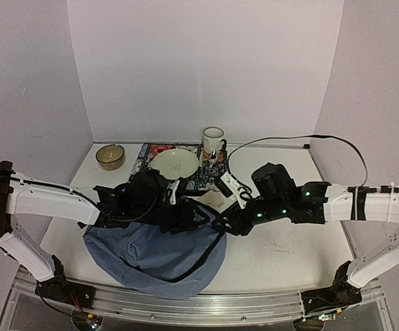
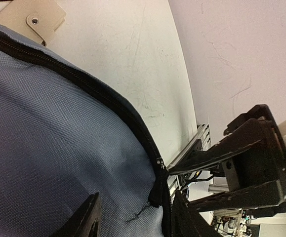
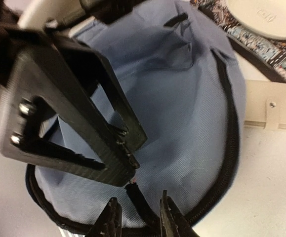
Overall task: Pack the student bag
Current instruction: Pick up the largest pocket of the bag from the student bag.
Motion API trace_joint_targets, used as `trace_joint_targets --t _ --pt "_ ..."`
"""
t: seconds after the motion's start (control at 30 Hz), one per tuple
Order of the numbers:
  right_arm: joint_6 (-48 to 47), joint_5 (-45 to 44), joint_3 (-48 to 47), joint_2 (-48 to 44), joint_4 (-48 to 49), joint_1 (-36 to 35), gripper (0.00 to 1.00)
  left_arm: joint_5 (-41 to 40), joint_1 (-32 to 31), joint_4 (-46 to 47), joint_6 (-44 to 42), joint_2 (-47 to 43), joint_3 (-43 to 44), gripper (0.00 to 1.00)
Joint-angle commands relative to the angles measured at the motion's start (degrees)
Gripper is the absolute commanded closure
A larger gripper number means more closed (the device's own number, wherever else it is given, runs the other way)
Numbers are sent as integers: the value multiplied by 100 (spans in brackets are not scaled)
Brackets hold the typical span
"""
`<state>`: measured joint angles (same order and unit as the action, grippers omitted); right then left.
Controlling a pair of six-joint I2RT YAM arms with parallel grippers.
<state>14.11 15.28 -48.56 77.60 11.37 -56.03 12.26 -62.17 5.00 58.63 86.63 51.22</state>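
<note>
The student bag [image 1: 151, 258], slate-blue with a black zipper, lies flat at the table's near middle. Both grippers meet over its upper right edge. My left gripper [image 1: 183, 219] points down at the bag; in the left wrist view its jaws [image 2: 133, 219] stand apart over blue fabric, with the frayed black zipper end [image 2: 158, 193] just inside the right finger [image 2: 182, 217]. My right gripper [image 1: 220, 225] faces it from the right. Its jaws [image 3: 140, 222] are apart with a black zipper tab [image 3: 139, 197] lying loose between them, untouched on either side.
Behind the bag lies a beige snap wallet [image 1: 216, 201]. Further back, a patterned placemat [image 1: 147, 153] carries a cream plate [image 1: 174, 163]. A small bowl [image 1: 109, 156] sits to its left and a white mug [image 1: 213, 140] to its right. A black cable [image 1: 282, 140] runs along the back right.
</note>
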Motion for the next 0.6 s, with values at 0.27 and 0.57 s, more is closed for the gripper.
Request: trace_joint_targets --t 0.27,0.57 --pt "965 -1260 -370 -150 -925 86 54 257 -75 270 -9 130 249 50" --pt "1357 -1015 -711 654 -970 256 47 403 -203 272 -14 428 478 51"
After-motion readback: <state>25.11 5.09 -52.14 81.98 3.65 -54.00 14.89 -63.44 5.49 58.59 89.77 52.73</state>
